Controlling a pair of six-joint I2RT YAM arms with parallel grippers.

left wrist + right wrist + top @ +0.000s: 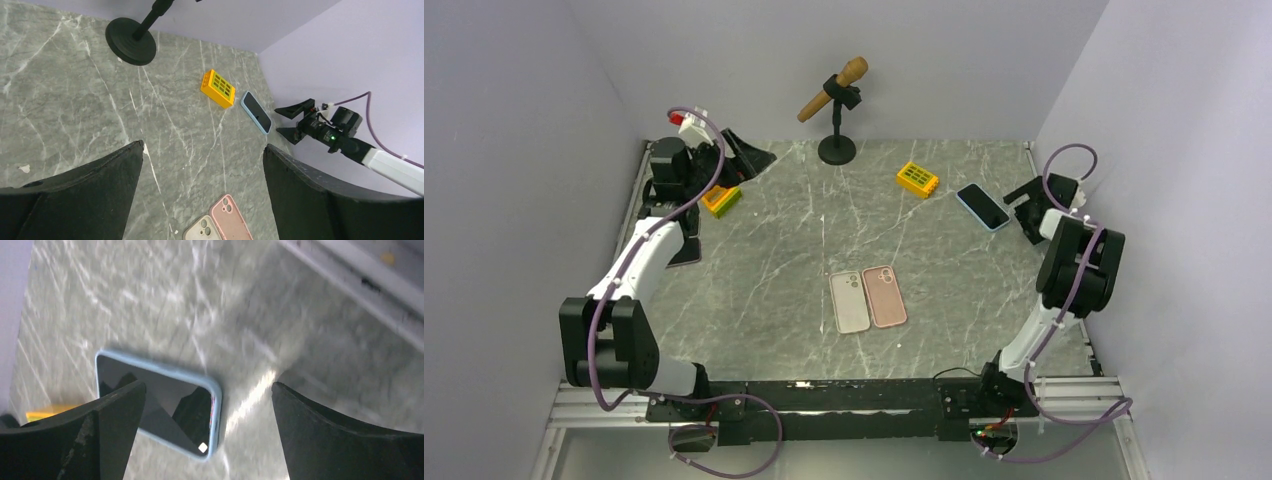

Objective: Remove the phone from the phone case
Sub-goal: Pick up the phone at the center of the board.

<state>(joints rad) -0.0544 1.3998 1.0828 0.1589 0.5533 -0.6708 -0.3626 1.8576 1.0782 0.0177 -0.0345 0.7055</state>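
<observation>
Grey marble bench point(774, 250), pale walls around it. The phone point(982, 206) lies flat, screen up, at the far right of the bench, with its light-blue case point(150, 365) on it. The right tool point(1027, 210) sits just beside the phone's right side, low over the bench, spread wide with nothing between the fingers. In the right wrist view the phone lies below and between the two black fingers point(100, 430), which are reflected on the dark screen; no contact is visible. The left tool point(746, 158) is at the far left corner, well apart from the phone, and is also wide and empty. Its wrist view looks across the bench between the spread fingers. A small yellow-and-green block point(720, 200) lies near the left tool, beside the arm. A yellow block point(918, 179) with a grid top sits left of the phone, near it but apart. A microphone point(834, 90) with a brown head is tilted on a black round-base stand point(836, 150) at the far middle edge. Mid-bench, two phone-shaped pieces lie side by side, backs up and very close together: beige one point(849, 301) on the left, pink one point(884, 296) on the right. Cannot tell whether these are empty cases or hold phones.
</observation>
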